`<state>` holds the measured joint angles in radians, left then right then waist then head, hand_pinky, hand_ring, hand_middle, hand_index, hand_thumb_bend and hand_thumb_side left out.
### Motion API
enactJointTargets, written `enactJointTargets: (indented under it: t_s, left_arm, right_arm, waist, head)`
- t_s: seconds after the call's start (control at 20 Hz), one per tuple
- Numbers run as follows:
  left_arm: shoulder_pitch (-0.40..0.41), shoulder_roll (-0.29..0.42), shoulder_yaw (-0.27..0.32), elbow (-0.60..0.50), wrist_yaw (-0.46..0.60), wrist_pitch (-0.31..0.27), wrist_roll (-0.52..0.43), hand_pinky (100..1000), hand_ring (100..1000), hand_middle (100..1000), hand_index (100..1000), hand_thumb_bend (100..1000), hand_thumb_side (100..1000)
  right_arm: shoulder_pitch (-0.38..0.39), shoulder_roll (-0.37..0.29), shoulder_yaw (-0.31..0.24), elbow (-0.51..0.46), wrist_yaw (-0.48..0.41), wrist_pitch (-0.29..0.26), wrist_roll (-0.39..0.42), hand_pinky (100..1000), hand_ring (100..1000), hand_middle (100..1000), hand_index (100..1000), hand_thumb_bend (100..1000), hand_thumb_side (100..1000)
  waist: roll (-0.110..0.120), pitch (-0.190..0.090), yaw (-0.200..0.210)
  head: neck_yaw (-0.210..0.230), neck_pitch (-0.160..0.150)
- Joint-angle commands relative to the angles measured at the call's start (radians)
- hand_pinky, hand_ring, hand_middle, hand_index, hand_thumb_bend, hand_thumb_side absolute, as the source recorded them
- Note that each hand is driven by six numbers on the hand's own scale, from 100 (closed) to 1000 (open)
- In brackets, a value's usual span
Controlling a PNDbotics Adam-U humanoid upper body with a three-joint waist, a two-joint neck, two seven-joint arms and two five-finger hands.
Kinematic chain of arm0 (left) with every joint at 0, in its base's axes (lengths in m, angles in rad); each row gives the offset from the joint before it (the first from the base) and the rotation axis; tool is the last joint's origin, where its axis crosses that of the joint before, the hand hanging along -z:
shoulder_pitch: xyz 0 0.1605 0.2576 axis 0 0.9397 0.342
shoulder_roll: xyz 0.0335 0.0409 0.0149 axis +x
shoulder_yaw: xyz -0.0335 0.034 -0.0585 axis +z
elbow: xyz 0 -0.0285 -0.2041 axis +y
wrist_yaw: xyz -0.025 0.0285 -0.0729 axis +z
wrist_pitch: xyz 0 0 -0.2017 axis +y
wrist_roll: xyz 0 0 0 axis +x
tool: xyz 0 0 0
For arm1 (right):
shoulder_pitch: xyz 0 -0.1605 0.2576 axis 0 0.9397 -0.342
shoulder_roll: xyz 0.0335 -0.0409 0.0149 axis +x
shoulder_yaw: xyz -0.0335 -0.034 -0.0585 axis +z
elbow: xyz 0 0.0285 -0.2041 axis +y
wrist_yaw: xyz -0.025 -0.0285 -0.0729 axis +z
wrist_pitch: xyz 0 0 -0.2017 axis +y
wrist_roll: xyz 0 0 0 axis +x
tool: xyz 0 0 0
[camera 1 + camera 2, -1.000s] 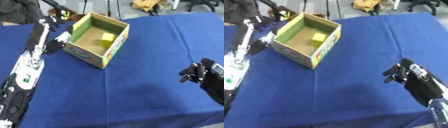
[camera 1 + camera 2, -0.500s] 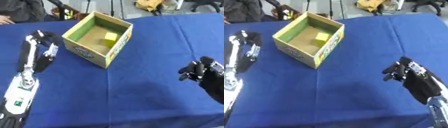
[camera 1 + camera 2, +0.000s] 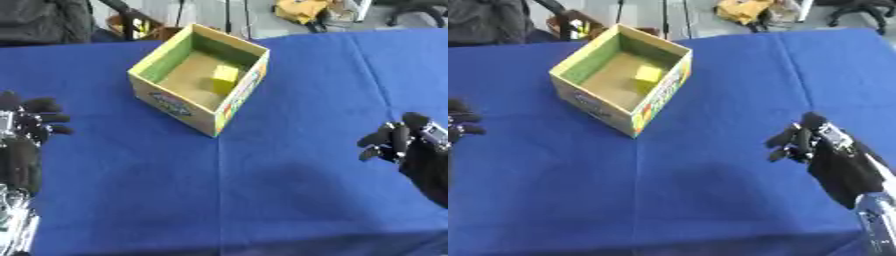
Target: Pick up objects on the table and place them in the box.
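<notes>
So the left hand (image 3: 24,131) has pulled right back from the open yellow-and-green cardboard box (image 3: 199,80). A second ago that arm was stretched up beside the box's left wall, and now it's down at the left edge, well apart from it, fingers loosely curled and holding nothing. The small yellow block (image 3: 225,79) sits inside the box, against the near-right wall, same spot as before. The right hand (image 3: 826,152) hasn't really budged, idling low on the right, fingers bent and empty. No loose objects show on the blue tablecloth (image 3: 262,190), so I'd guess the task's basically done.
</notes>
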<state>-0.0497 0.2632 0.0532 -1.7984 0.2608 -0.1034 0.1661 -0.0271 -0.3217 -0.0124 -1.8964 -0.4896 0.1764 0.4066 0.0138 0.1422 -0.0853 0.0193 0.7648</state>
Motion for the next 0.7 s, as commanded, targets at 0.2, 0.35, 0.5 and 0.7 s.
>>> enactJointTargets:
  t_s: [0.2, 0.35, 0.5, 0.7]
  left_arm:
    - [-0.001, -0.028, 0.014, 0.006, 0.025, -0.010, -0.027, 516, 574, 564, 673, 329, 939]
    - [0.000, -0.036, 0.013, 0.012, 0.031, -0.013, -0.036, 516, 574, 564, 673, 331, 939]
    - [0.000, -0.044, 0.011, 0.018, 0.034, -0.016, -0.042, 515, 571, 561, 670, 336, 939]
    - [0.000, -0.052, 0.011, 0.025, 0.034, -0.019, -0.048, 514, 570, 560, 669, 337, 940]
  right_arm:
    - [-0.011, -0.007, -0.011, -0.013, -0.009, -0.003, -0.007, 576, 654, 483, 386, 100, 631]
    - [-0.011, -0.006, -0.012, -0.013, -0.012, -0.005, -0.013, 573, 652, 482, 385, 100, 630]
    - [-0.011, -0.005, -0.011, -0.013, -0.017, -0.006, -0.017, 573, 652, 482, 386, 100, 631]
    - [-0.011, -0.004, -0.013, -0.013, -0.021, -0.009, -0.023, 571, 647, 479, 384, 100, 626]
  waist:
    - [0.000, -0.003, 0.002]
    - [0.000, -0.003, 0.002]
    - [0.000, -0.002, 0.003]
    - [-0.001, -0.001, 0.003]
  head:
    - [-0.002, 0.005]
    - [-0.003, 0.005]
    - [-0.002, 0.005]
    - [-0.003, 0.005]
